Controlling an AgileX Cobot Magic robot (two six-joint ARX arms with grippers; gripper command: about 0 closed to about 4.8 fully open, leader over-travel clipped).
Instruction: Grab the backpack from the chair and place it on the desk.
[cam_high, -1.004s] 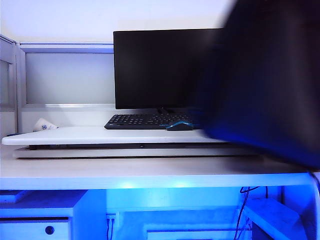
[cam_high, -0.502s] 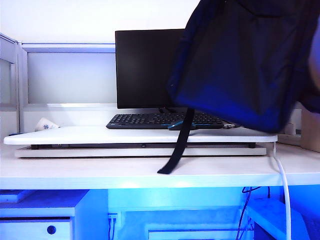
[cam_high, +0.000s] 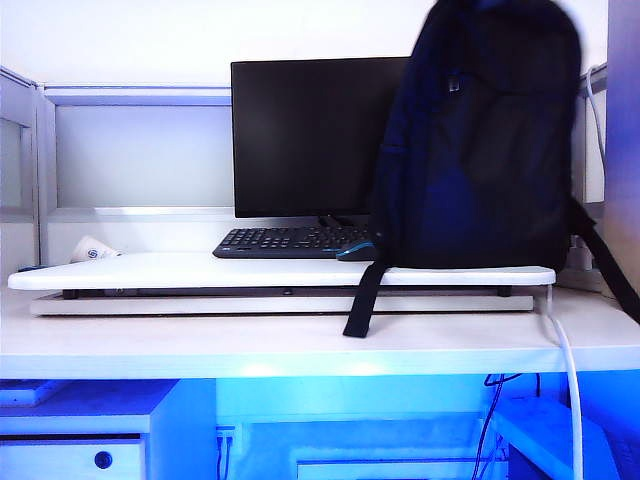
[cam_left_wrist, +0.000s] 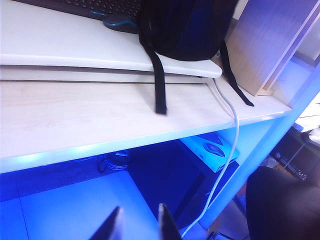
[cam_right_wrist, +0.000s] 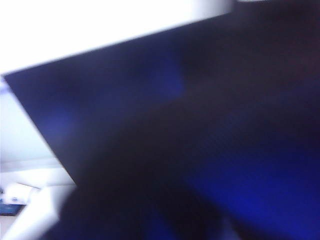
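The black backpack (cam_high: 480, 140) stands upright on the right end of the white riser board (cam_high: 200, 270) on the desk (cam_high: 200, 345), beside the monitor. One strap (cam_high: 362, 300) hangs over the board's front edge, another trails off to the right. The left wrist view shows the backpack's base (cam_left_wrist: 185, 25) and both straps. My left gripper (cam_left_wrist: 140, 220) hangs open and empty below the desk's front edge, far from the backpack. A dark blur (cam_right_wrist: 200, 125) fills the right wrist view, so my right gripper cannot be made out. A black rounded shape (cam_left_wrist: 282, 202) low beside the desk may be the chair.
A monitor (cam_high: 310, 130), keyboard (cam_high: 280, 242) and blue-black mouse (cam_high: 357, 250) sit on the riser just left of the backpack. A white cable (cam_high: 565, 370) drops off the desk's right front. A wooden panel (cam_left_wrist: 270, 45) stands at the desk's right end. Partition panels (cam_high: 140, 150) close the back.
The backpack came in from the right, hung tilted above the board, and now stands upright on it. Its strap has settled over the board's edge.
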